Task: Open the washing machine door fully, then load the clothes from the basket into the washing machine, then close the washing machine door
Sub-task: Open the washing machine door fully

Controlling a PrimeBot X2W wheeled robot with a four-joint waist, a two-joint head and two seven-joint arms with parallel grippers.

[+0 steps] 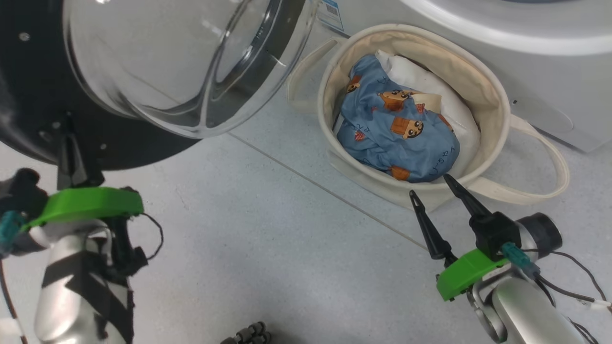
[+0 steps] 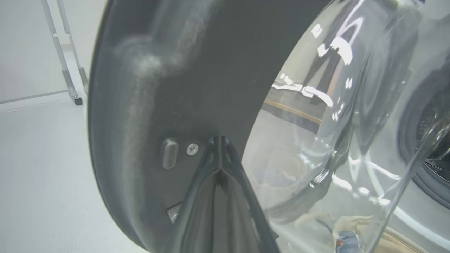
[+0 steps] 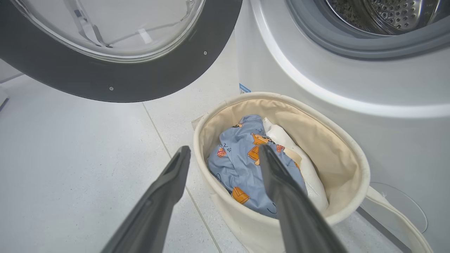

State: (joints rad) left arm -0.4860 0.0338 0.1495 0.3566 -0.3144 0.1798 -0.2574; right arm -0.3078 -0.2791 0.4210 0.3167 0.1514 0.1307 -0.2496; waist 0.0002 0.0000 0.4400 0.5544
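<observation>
Pale grey tiled floor (image 1: pixel 248 277), crossed by a thin grout line (image 1: pixel 306 177), in front of a white front-loading washing machine (image 3: pixel 351 88), with steel drum (image 3: pixel 379 14) and grey rubber seal (image 3: pixel 316 31) exposed in the right wrist view. Swung out clear of the opening, washing machine door (image 1: pixel 33 110), a glossy black ring around a bulging clear glass bowl, at the head view's upper left above the floor.

On the floor just beside the washer's lower front, near the blue sticker (image 1: pixel 330 14) at its corner, small round cream canvas basket (image 1: pixel 497 102), one long loop handle (image 1: pixel 557 167) lying out over the tiles. Inside it, clothes (image 1: pixel 397 138) of blue fabric printed with orange-brown cartoon figures, bunched against a plain white padded bundle (image 1: pixel 454 110) on the washer side.

At the basket's near rim, right claw (image 1: pixel 429 185) released, two dark fingers (image 3: pixel 168 196) spread wide, one tip over the blue fabric and the other outside the rim over the floor; contact with the fabric impossible to tell.

At the door's lower edge, left claw (image 2: pixel 218 140) clenched, fingers pressed together, tips at the dark inner face of the ring just beside a small screw (image 2: pixel 192 149). Beyond the door in the left wrist view, metal frame (image 2: pixel 65 63) on a castor, well apart.
</observation>
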